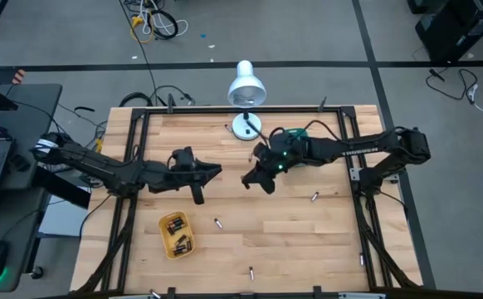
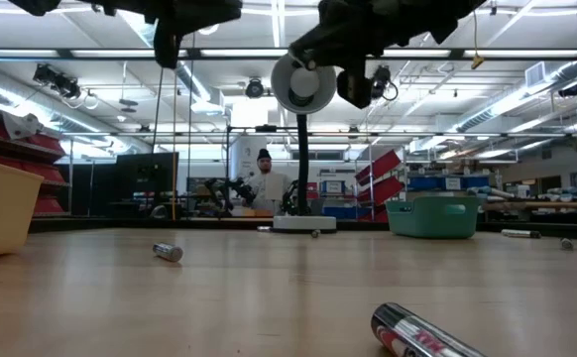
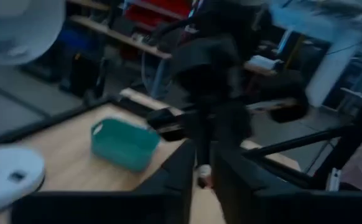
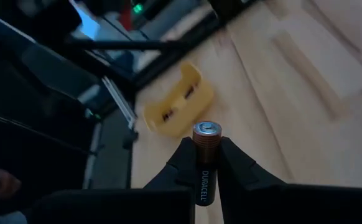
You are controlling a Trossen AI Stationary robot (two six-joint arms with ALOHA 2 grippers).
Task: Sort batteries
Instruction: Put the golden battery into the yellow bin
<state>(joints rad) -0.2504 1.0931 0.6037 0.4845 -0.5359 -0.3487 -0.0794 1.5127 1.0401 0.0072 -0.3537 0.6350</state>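
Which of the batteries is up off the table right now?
The black and copper Duracell battery clamped in the right gripper, above the middle of the wooden table. The other loose cells, such as the one at, lie flat on the wood.

Yellow tray [image 1: 174,234], teal tray [image 3: 124,144], black-and-copper battery [image 4: 206,162].

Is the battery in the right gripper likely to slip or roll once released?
Probably rigid: the battery stands straight between the right gripper fingers. Its smooth wrapper may slip. Being cylindrical, it would likely roll on the flat table.
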